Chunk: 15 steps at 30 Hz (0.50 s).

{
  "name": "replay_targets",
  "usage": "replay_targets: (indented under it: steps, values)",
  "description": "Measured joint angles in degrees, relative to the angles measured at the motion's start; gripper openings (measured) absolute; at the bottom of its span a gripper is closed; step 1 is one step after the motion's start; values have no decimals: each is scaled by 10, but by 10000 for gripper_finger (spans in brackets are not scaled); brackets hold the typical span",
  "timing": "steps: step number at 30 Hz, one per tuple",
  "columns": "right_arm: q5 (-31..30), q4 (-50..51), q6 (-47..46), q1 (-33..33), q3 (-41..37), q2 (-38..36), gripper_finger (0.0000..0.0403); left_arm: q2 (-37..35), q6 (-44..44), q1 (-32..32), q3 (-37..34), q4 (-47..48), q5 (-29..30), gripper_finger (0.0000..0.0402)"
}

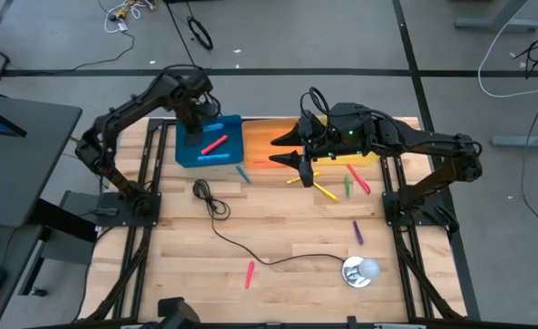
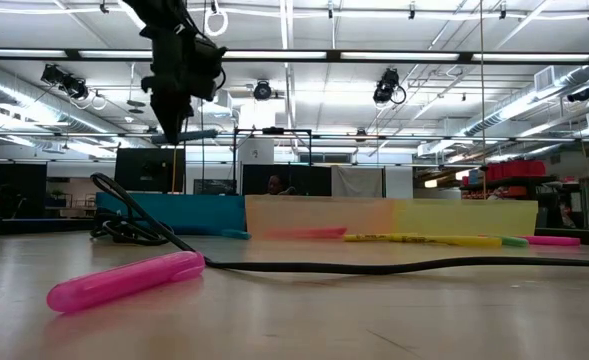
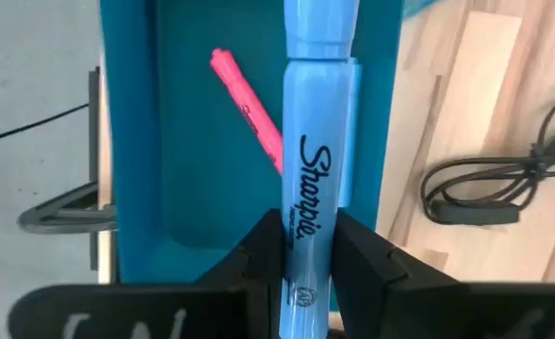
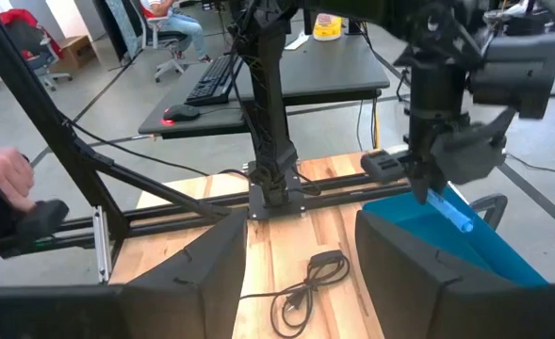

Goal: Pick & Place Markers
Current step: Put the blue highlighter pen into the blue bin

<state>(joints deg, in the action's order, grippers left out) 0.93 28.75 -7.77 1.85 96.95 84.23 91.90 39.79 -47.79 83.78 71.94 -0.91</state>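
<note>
Markers lie scattered over the wooden desk (image 1: 278, 228) in the overhead view, most near the far middle and right, one pink marker (image 1: 249, 273) alone at the near side beside a black cable (image 1: 250, 251); the left tool (image 1: 198, 117) hangs over the blue tray (image 1: 230, 157) at far left, where another pink one (image 1: 215, 143) already lies, while the right tool (image 1: 289, 146) waits over the orange tray (image 1: 273, 146), fingers spread and empty. From desk height, the left tool (image 2: 171, 128) hangs high above the blue tray (image 2: 174, 212), which the overhead picture cannot tell. The left wrist view alone settles the grip: its fingers (image 3: 258, 259) pinch a blue marker (image 3: 315, 141), pointing down the tray (image 3: 192, 179) beside the pink one (image 3: 249, 108). The right wrist view shows that blue marker (image 4: 447, 209) poking out below the left tool, above the tray. I judge this the placing step; next it should lower somewhat and release inside the walls.
</note>
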Motion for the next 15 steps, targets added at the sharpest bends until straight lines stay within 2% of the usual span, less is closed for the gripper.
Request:
replay_targets:
  steps: [15]
  values:
    - [0, 0, -10, 0, 0, 0, 201, 1, 0, 1, -168, -164, -13, 69]
